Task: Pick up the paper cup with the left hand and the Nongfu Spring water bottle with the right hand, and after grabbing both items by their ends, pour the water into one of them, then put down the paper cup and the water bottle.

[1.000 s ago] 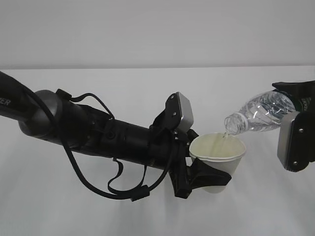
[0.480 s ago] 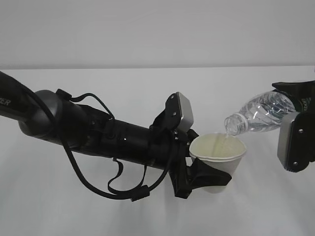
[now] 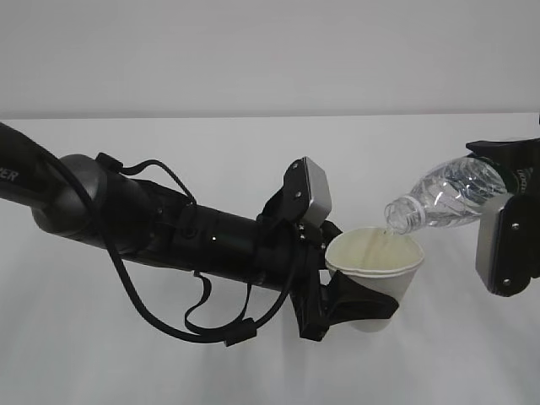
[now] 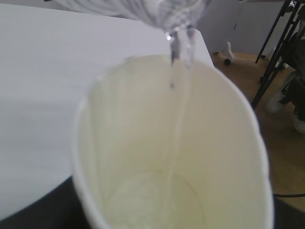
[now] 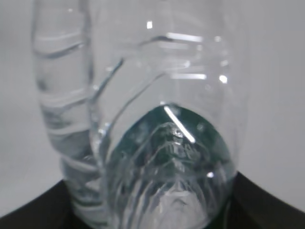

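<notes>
Now the left tool (image 3: 342, 305) clasps the paper cup (image 3: 374, 274) beneath the bottle (image 3: 443, 195).

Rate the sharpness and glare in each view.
Exterior view: soft, even light, slightly hazy, paper cup and Nongfu Spring water bottle readable. Left wrist view: the cup's rim is blurred from closeness, the water a thin streak. Right wrist view: the bottle fills the frame, out of focus, with small bright glints.
</notes>
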